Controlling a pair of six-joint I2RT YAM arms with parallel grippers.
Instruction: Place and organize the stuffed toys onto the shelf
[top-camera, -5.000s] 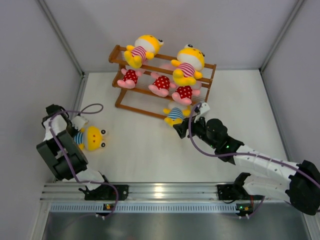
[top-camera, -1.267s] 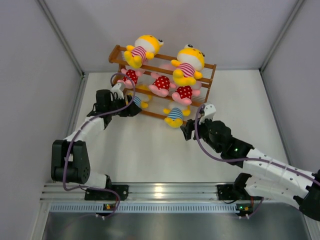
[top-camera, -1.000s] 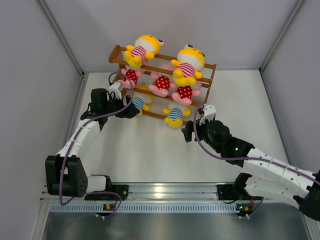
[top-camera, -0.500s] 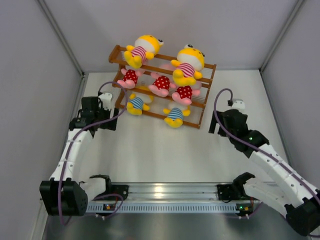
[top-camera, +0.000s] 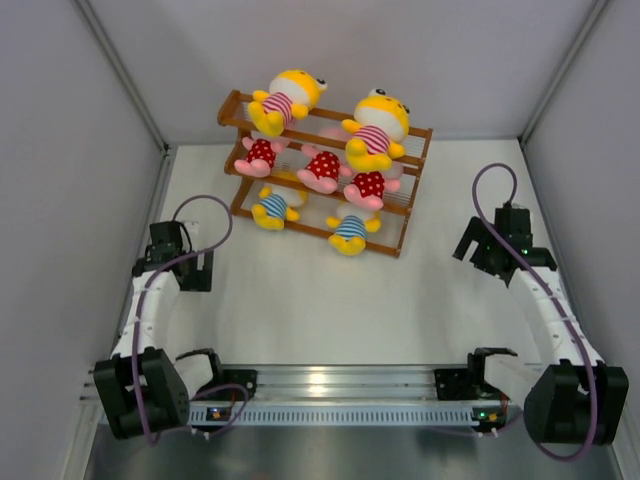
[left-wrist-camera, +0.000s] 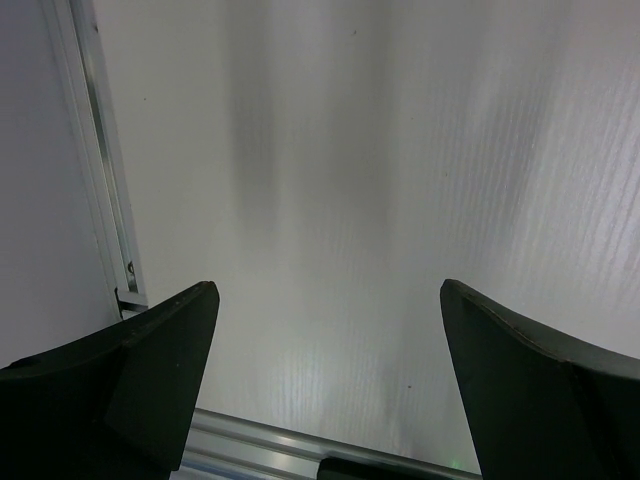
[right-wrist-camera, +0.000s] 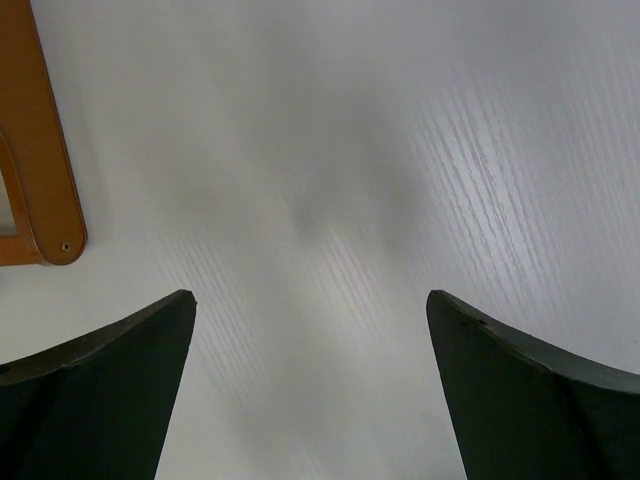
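The brown wooden shelf (top-camera: 405, 236) stands at the back of the table with several stuffed toys on it. Two yellow toys in pink-striped shirts (top-camera: 283, 100) (top-camera: 377, 128) sit on the top tier. Three pink ones in red dotted outfits (top-camera: 260, 155) (top-camera: 322, 168) (top-camera: 368, 186) lie on the middle tier. Two yellow ones in blue stripes (top-camera: 271, 207) (top-camera: 350, 231) rest on the bottom tier. My left gripper (top-camera: 195, 270) (left-wrist-camera: 329, 290) is open and empty over bare table, left of the shelf. My right gripper (top-camera: 478, 252) (right-wrist-camera: 310, 295) is open and empty to the shelf's right.
The shelf's foot (right-wrist-camera: 40, 150) shows at the left edge of the right wrist view. A metal rail (left-wrist-camera: 260, 445) runs along the near edge, and grey walls (top-camera: 70, 150) enclose the table on three sides.
Both arms have pulled back from the shelf to the table's sides. The left gripper let go of a blue-striped toy on the bottom tier. Both jaws have spread wider.
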